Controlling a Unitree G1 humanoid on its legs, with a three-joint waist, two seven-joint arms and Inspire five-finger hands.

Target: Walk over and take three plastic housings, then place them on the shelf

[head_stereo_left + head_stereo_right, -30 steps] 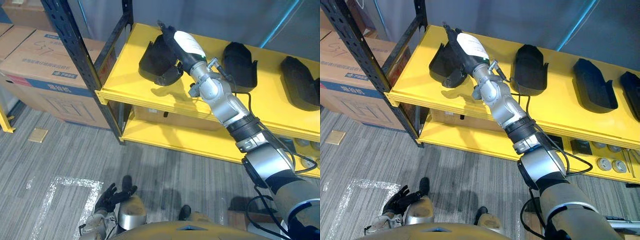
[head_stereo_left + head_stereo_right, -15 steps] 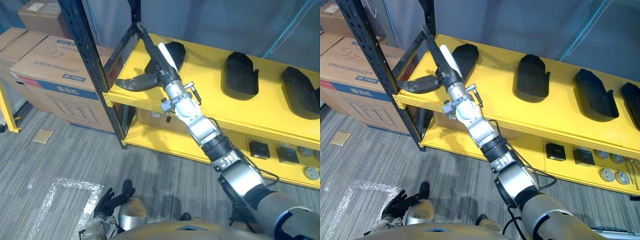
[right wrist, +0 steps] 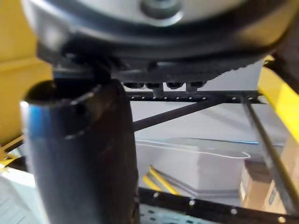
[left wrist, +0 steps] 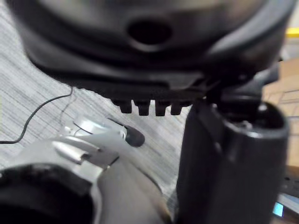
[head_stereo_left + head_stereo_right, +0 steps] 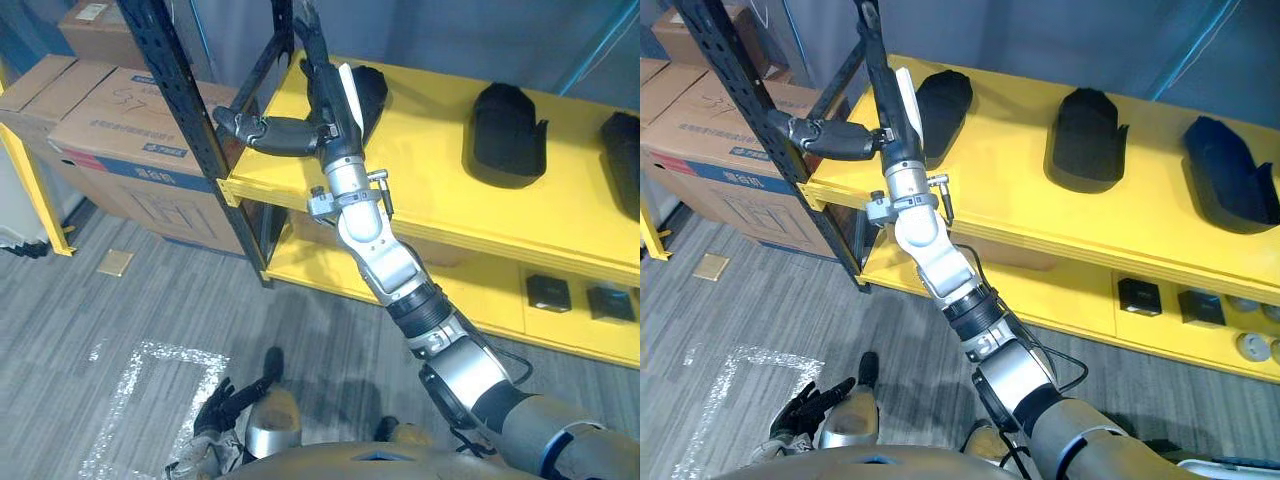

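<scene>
Right hand [image 5: 330, 108] open by housing [image 5: 372, 88] — box [image 5: 115, 125] labelled.

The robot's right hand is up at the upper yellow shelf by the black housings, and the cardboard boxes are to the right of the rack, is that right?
Not quite. The cardboard boxes stand to the left of the rack, not the right, as the left eye view shows. The rest holds: the right hand is up at the upper yellow shelf by the black housings.
</scene>
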